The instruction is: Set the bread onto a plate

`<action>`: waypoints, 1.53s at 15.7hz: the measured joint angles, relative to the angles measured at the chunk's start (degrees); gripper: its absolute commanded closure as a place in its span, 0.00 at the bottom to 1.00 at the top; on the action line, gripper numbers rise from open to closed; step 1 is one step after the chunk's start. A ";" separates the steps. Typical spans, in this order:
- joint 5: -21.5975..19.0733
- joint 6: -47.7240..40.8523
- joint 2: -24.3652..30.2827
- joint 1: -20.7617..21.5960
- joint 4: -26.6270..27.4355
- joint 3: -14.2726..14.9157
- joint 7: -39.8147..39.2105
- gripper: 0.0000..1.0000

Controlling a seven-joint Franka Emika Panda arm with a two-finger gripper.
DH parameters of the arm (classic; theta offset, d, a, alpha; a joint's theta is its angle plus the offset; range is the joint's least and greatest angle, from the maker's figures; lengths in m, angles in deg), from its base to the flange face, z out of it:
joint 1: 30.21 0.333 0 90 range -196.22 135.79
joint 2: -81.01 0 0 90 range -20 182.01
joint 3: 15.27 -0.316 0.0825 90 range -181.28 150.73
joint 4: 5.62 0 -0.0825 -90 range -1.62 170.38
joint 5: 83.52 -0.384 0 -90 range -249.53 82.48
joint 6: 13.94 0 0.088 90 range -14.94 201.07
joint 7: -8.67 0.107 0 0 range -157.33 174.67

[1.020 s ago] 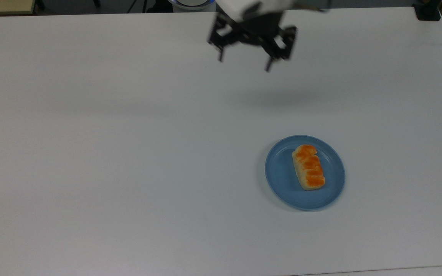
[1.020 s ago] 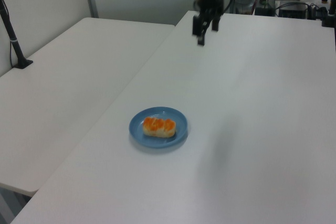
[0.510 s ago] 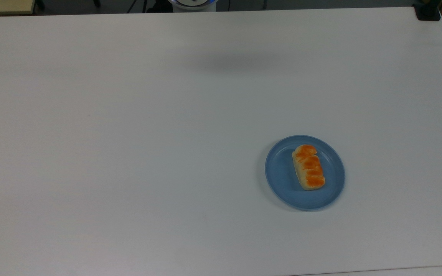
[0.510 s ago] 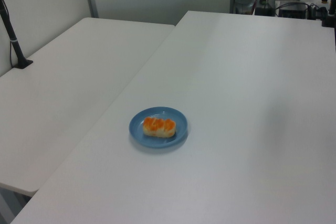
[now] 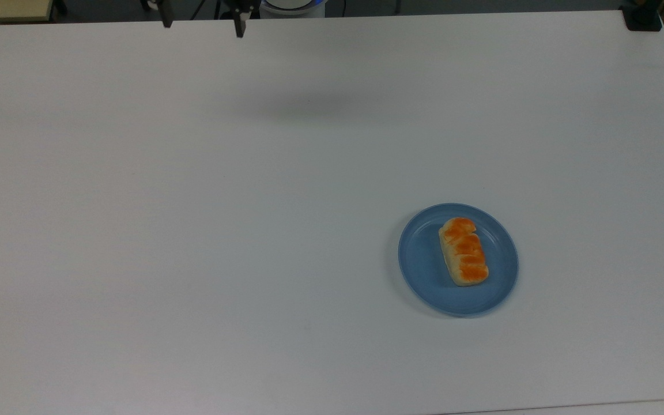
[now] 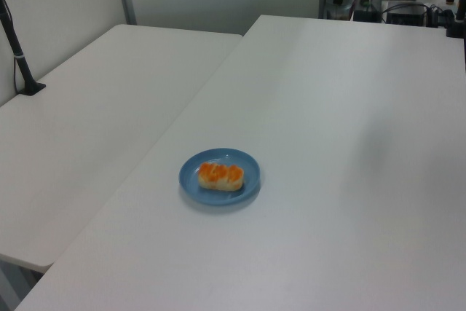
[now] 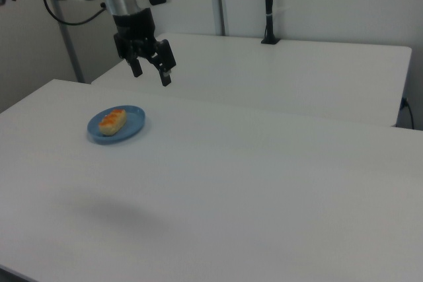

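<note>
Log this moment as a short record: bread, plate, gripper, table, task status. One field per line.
bread: the bread lies flat on the plate, orange-brown top up
plate: the plate, light blue, sits on the white table
gripper: the gripper hangs in the air with fingers spread, holding nothing, apart from the plate
task status: bread is on the plate; looks done

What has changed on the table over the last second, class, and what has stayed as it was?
The pincer has moved. A second ago it hung open near the top view's upper middle; now its open fingertips show at the top view's upper left edge, farther from the plate. It took hold of nothing. The bread stayed lying on the plate, and the plate kept its place.
</note>
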 measured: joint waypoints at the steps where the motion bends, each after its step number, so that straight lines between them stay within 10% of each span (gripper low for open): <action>1: 0.28 0.87 0.01 -0.17 0.60 0.09 -0.26 0.00; 18: 0.80 2.34 0.36 0.53 1.52 2.97 -5.92 0.00; 24: 0.69 4.24 0.37 9.60 1.41 10.24 -2.79 0.00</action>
